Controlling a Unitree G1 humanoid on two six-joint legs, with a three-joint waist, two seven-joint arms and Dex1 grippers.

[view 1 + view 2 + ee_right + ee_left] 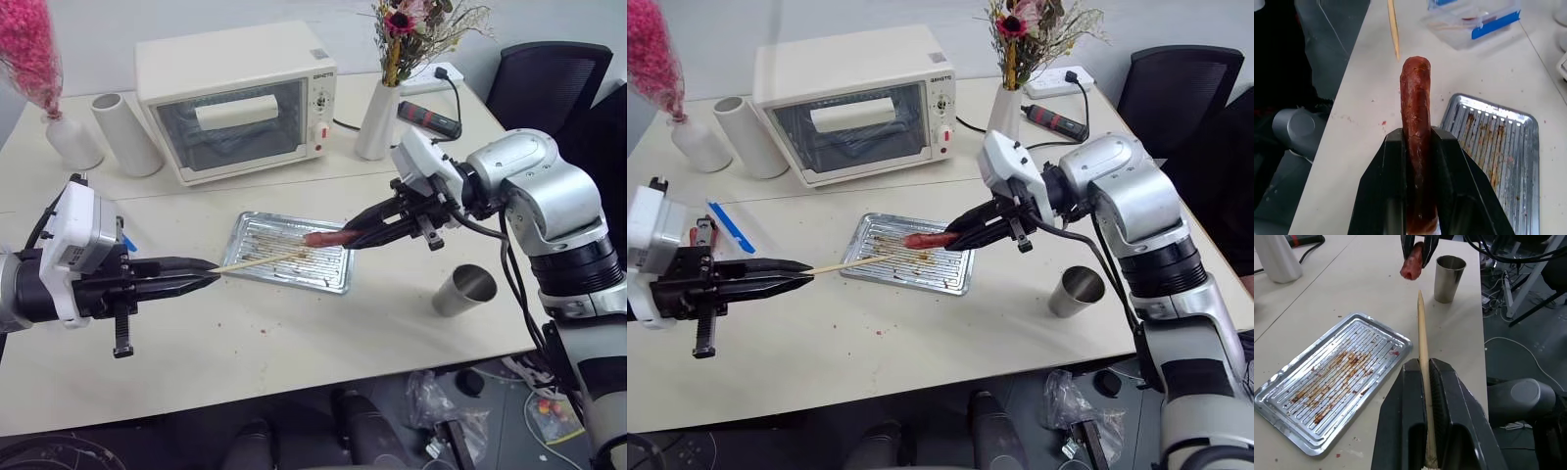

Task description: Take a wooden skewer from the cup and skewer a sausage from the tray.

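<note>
The table (294,333) fills most of the head frame, and the tray (333,279) lies flat at its centre, bare of sausages, with brown stains along its ribs. The cup (463,290) stands right of centre, well apart from the tray and below the right arm.

The left end effector (201,275) sits at the left of the frame with its 2 black fingers closed narrow on the wooden skewer (263,260), which runs almost level from the fingertips toward the centre, its pointed end over the tray. The right end effector (361,235) reaches in from the right, its 2 fingers clamped on the sausage (325,238), whose free end juts out leftward above the tray.

The relation that matters is tip to end face. In the head frame the skewer's point lies just left of and slightly below the sausage's free end, near it but apart. The 2 long axes run nearly along 1 line, facing each other. In the left wrist frame the skewer (1422,357) points up the picture and the sausage (1411,265) hangs just off its line, to the upper left of the tip. My reading is that the tip needs a small correction onto the sausage's end before the 2 are pushed together; an off-centre entry could break out through the side.
</note>
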